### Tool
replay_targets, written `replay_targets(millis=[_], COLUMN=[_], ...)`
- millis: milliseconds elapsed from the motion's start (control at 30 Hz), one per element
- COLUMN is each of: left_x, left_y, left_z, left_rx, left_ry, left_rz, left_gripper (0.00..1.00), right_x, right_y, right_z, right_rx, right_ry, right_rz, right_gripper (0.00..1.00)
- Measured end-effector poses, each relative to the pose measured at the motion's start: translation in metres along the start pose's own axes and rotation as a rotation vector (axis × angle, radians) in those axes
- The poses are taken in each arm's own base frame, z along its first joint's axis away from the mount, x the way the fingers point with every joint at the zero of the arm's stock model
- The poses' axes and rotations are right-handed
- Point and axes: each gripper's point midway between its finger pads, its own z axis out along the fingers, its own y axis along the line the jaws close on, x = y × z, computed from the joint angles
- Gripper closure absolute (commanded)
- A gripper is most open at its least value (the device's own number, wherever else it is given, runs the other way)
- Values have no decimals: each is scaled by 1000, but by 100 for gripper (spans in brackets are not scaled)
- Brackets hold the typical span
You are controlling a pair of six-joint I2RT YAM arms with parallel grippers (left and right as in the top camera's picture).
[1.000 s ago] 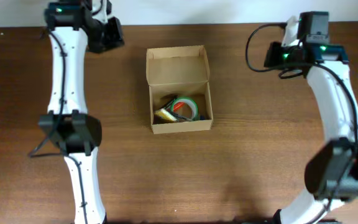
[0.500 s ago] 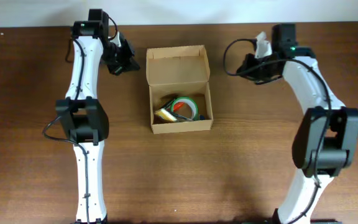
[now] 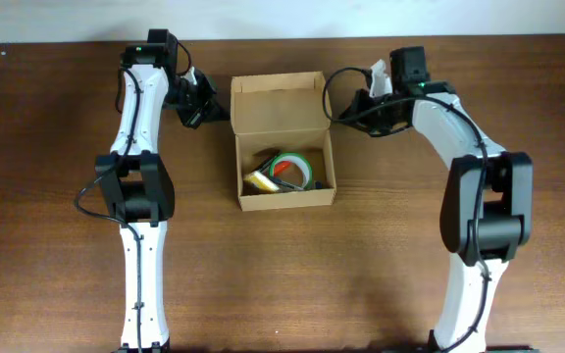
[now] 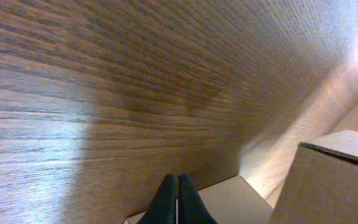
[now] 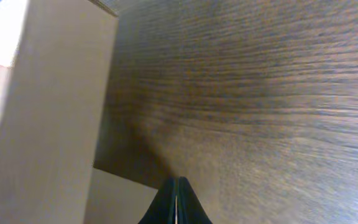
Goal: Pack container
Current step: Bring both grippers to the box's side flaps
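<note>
Left hand (image 3: 202, 98) is low over the brown wood surface (image 3: 57, 245), just beside the upper left corner of the container (image 3: 281, 106). Its fingers are pressed together with nothing between them; the left wrist view shows the tips (image 4: 177, 198) meeting in a point, pale cardboard right below them (contact with the box cannot be told). The container stands mid-surface between the two arms, flap lid open and leaning toward the far edge. Inside are a green-rimmed tape roll (image 3: 293, 168) and a small yellowish item (image 3: 258, 179) at its left; a red item shows inside the roll, and there are dark items too. Right hand (image 3: 347, 106) is just beside the upper right corner, fingers likewise closed together on nothing, with the box wall (image 5: 48, 118) filling the left of its wrist view.
</note>
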Motion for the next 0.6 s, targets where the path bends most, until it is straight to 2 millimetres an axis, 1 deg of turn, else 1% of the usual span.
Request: replay_targets(millis=[133, 300, 467, 600], left_x=[1, 7, 14, 17], left_y=[-2, -5, -14, -22], left_z=[2, 11, 23, 27], left_rx=[3, 3, 9, 27], left_ry=[5, 22, 39, 45], left_rz=[-4, 1, 17, 35], left_gripper=[98, 98, 98, 98], right_x=[2, 5, 7, 5], right_y=[-3, 0, 13, 28], right_z=[15, 25, 30, 33], right_rx=[-46, -78, -108, -154], right_ry=[18, 37, 41, 32], right_rz=[51, 83, 68, 33], right_gripper=[96, 96, 96, 96])
